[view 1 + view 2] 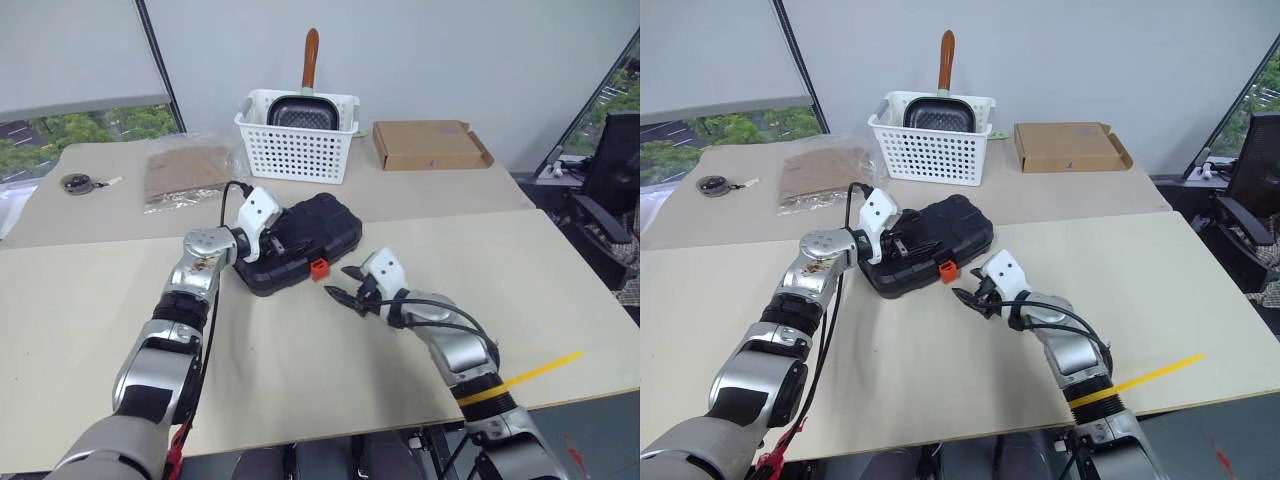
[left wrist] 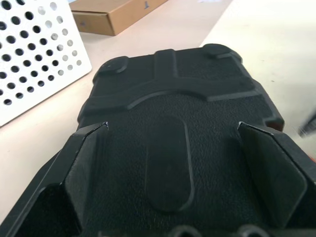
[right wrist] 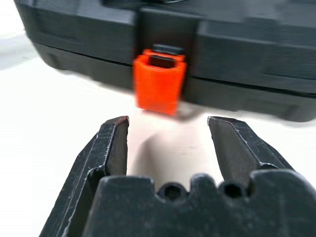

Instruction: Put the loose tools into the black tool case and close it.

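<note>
Here, both end effectors spread: left (image 1: 283, 243) over the closed black tool case (image 1: 320, 225), right (image 1: 345, 291) before its orange latch (image 3: 159, 87).

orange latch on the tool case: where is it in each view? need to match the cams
Left eye view: orange latch on the case's near edge, centre of the picture, just left of the right gripper.
Right eye view: same spot, slightly further left.
Left wrist view: not seen; the case's black lid hides it.
Right wrist view: upper centre, beyond the open jaws.
Shared landmark: the black tool case.
</note>
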